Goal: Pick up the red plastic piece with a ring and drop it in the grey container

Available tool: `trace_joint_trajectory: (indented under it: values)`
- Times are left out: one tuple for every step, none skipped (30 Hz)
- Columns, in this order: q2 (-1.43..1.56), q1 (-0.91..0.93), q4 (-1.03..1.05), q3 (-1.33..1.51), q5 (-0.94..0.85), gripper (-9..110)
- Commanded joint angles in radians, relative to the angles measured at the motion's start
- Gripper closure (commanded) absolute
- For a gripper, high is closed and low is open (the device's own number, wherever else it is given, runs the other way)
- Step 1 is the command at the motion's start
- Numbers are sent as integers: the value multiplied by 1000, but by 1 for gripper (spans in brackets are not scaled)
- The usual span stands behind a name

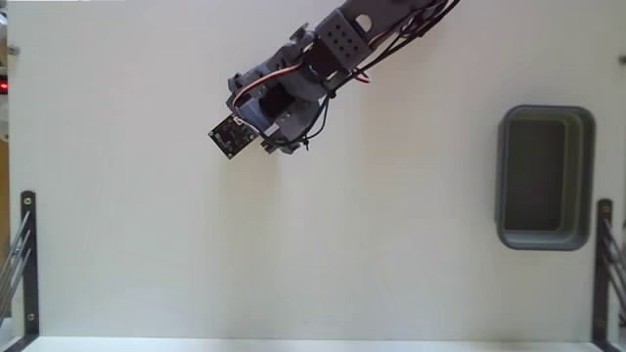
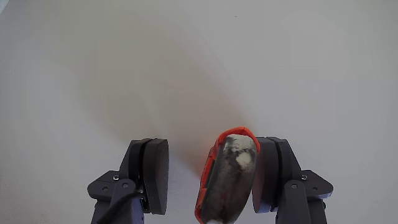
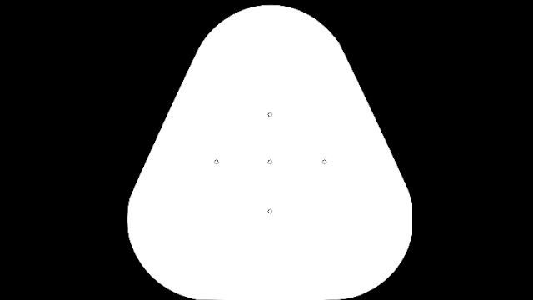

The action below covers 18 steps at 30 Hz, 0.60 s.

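Now we see small orange-red plastic ring piece [image 2: 214,180] against right pad in wrist view, jaws parted, gap at left pad [image 2: 155,174]. We close squarely, lift, then carry right to dark grey rectangular plastic tub [image 1: 545,235], well apart on white counter [image 1: 147,244].

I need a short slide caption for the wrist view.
Open hand over white table, red piece beside right finger.

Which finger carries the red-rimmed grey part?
The finger on the right of the wrist view: the red-rimmed grey part sits against its inner face. The left finger is bare dark plastic.
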Motion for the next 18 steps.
trace_joint_trajectory:
  values:
    - [15,19,-5,6,5,25]
    - [15,19,-5,6,5,25]
    - [15,19,-5,6,5,26]
    - [15,19,-5,6,5,26]
    - [15,19,-5,6,5,26]
    - [15,19,-5,6,5,27]
    - [15,19,-5,6,5,27]
    - [15,19,-5,6,5,27]
    - [15,19,-5,6,5,27]
    - [15,19,-5,6,5,27]
    - [15,19,-5,6,5,28]
    - [15,19,-5,6,5,28]
    - [15,19,-5,6,5,28]
    - [15,19,-5,6,5,29]
    - [15,19,-5,6,5,29]
    - [15,19,-5,6,5,29]
    - [15,19,-5,6,5,30]
    - [15,19,-5,6,5,30]
